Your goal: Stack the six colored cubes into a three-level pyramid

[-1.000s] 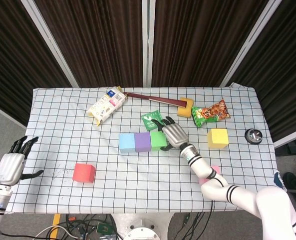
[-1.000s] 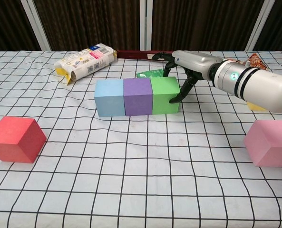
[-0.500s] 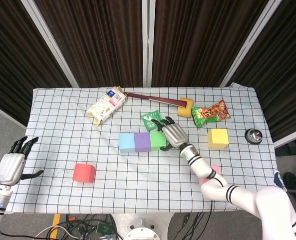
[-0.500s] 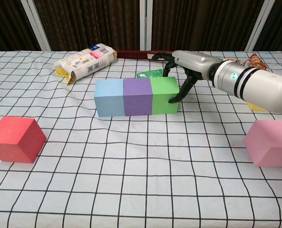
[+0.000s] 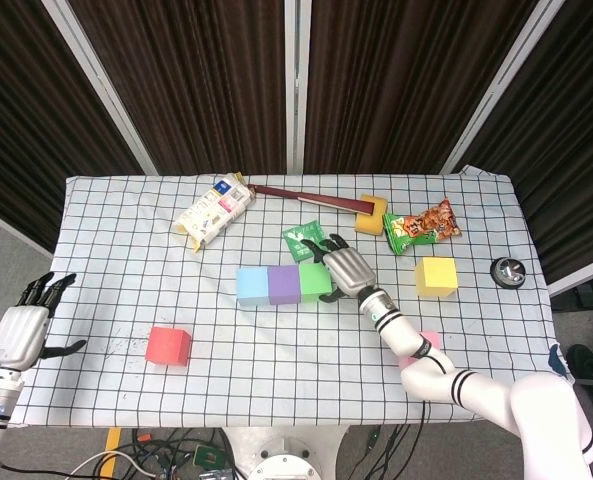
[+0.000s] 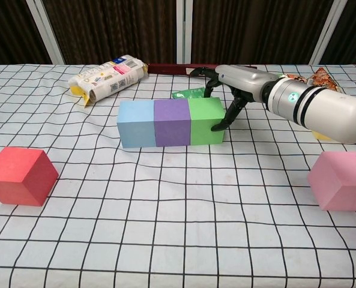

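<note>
Chest view: cube row lies left-right (right hand touching).

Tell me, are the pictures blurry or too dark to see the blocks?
Head view: sharp and evenly lit, the blue cube clear, curtains behind dark. Chest view: sharp too, the green cube and right hand crisp, soft shadows beneath, no glare.

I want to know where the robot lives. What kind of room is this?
Probably a robot test room, not a home. The table has a checked cloth and toy blocks on it, dark curtains hang behind it, and loose cables lie on the grey floor underneath.
</note>
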Available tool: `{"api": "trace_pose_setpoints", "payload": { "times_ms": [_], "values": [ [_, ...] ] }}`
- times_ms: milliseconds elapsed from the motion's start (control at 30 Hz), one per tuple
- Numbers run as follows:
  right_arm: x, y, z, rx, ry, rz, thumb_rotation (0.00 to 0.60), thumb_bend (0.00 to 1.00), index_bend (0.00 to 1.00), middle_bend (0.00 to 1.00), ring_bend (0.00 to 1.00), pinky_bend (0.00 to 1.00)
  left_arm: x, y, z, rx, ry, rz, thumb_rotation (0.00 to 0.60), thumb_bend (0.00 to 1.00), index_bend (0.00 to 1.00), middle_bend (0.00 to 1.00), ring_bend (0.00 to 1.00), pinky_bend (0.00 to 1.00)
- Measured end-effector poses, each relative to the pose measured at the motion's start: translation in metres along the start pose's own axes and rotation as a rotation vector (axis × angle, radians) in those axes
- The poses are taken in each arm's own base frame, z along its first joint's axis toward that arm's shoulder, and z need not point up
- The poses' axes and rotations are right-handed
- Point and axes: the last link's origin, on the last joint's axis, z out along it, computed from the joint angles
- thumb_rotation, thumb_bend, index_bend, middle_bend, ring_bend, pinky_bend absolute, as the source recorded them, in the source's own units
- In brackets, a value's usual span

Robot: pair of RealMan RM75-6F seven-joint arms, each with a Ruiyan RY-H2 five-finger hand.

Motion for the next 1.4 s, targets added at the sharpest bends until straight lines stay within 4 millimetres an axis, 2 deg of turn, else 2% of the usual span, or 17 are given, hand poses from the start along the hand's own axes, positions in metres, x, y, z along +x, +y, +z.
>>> {"api": "trace_pose_setpoints", "payload": {
  "times_ms": [233, 467, 600, 1000, 1200, 1400],
  "values": [
    [-0.001, 0.000, 0.001, 0.000, -0.003, 0.004, 0.600, 0.14, 0.00, 0.52, 0.12, 0.00, 0.000, -0.001, 0.000, 0.002, -0.003, -0.005, 0.600, 0.03, 0.08, 0.14, 0.01, 0.09],
    [-0.002, 0.000, 0.000, 0.001, -0.028, 0.013, 0.600, 0.00, 0.00, 0.33, 0.06, 0.00, -0.001, -0.002, 0.000, 0.007, -0.007, -0.013, 0.600, 0.02, 0.08, 0.14, 0.01, 0.09],
    [-0.002, 0.001, -0.001, 0.002, -0.039, 0.015, 0.600, 0.00, 0.00, 0.26, 0.02, 0.00, -0.002, -0.003, 0.000, 0.010, -0.010, -0.017, 0.600, 0.03, 0.08, 0.14, 0.01, 0.09],
    [0.003, 0.001, -0.005, 0.011, -0.036, 0.021, 0.600, 0.00, 0.00, 0.17, 0.00, 0.00, -0.003, -0.003, 0.001, 0.010, -0.015, -0.019, 0.600, 0.02, 0.08, 0.14, 0.01, 0.09],
    [0.014, 0.000, -0.011, 0.027, -0.024, 0.019, 0.600, 0.00, 0.00, 0.09, 0.00, 0.00, -0.002, -0.002, 0.001, 0.009, -0.009, -0.019, 0.600, 0.02, 0.08, 0.14, 0.01, 0.09],
    [0.039, -0.004, -0.027, 0.053, 0.024, 0.026, 0.600, 0.00, 0.00, 0.06, 0.00, 0.00, 0.004, -0.002, 0.002, 0.012, 0.013, -0.019, 0.600, 0.02, 0.08, 0.14, 0.01, 0.09]
  ]
}}
